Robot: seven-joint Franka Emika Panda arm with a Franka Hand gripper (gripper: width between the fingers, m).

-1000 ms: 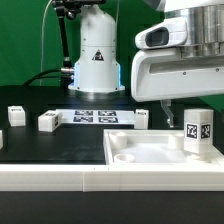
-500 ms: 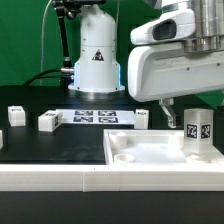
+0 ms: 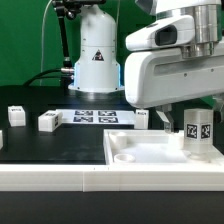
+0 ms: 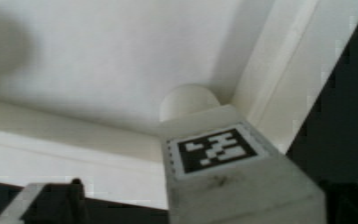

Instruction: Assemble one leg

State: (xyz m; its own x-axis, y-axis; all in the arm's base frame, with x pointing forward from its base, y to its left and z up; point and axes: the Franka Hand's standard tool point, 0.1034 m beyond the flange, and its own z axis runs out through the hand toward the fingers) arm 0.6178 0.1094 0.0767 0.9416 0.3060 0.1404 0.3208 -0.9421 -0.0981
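With the leg (image 3: 199, 131) standing upright on the white tabletop (image 3: 140, 162) at the exterior view's right, the jaws, seemingly open astride it without gripping, should close squarely before twisting.

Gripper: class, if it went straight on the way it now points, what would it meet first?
Probably the leg, standing upright on the white tabletop right beneath it, though depth is unclear.

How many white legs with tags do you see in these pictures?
4 legs. One stands upright on the tabletop near its corner; two lie on the table at the exterior view's left; one by the marker board. The arm may hide others.
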